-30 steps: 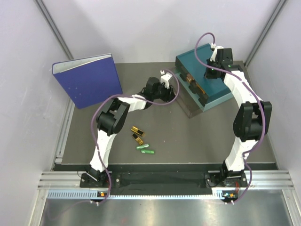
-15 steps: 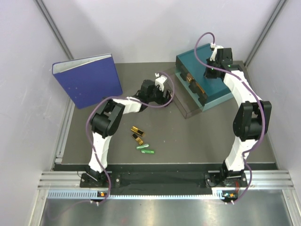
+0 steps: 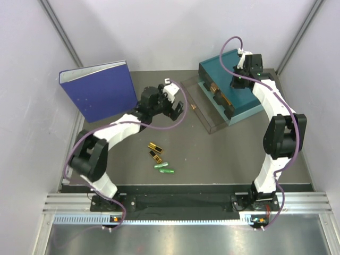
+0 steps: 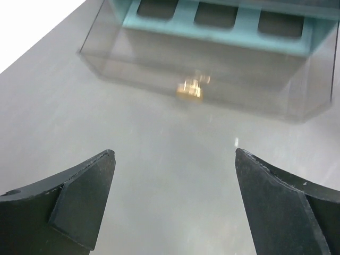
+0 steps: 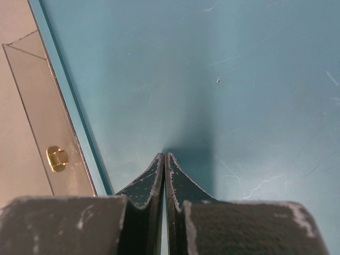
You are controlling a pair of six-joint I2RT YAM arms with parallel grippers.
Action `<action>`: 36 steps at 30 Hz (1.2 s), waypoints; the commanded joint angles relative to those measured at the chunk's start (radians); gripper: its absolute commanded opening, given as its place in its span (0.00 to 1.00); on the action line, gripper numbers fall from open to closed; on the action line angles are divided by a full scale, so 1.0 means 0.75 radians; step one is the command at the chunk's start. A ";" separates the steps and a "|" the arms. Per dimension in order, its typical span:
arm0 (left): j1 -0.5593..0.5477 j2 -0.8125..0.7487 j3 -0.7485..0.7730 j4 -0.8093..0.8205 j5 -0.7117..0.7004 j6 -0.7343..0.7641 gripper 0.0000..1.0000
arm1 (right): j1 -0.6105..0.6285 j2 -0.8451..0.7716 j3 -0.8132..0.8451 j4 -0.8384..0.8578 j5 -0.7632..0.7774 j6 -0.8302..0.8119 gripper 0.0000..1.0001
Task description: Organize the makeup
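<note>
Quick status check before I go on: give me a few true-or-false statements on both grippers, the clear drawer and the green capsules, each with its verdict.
1. The left gripper is open with nothing between its fingers. True.
2. The right gripper holds a green capsule. False: it is shut on nothing, with its tips at the top of the teal box.
3. The clear drawer is pulled out of the teal box. True.
4. The green capsules lie inside the clear drawer. False: they lie on the table, beside the gold-and-black cases.
</note>
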 commanded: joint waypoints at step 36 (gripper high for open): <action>0.022 0.030 0.012 -1.277 0.161 0.852 0.90 | 0.004 0.055 -0.093 -0.168 -0.059 0.008 0.00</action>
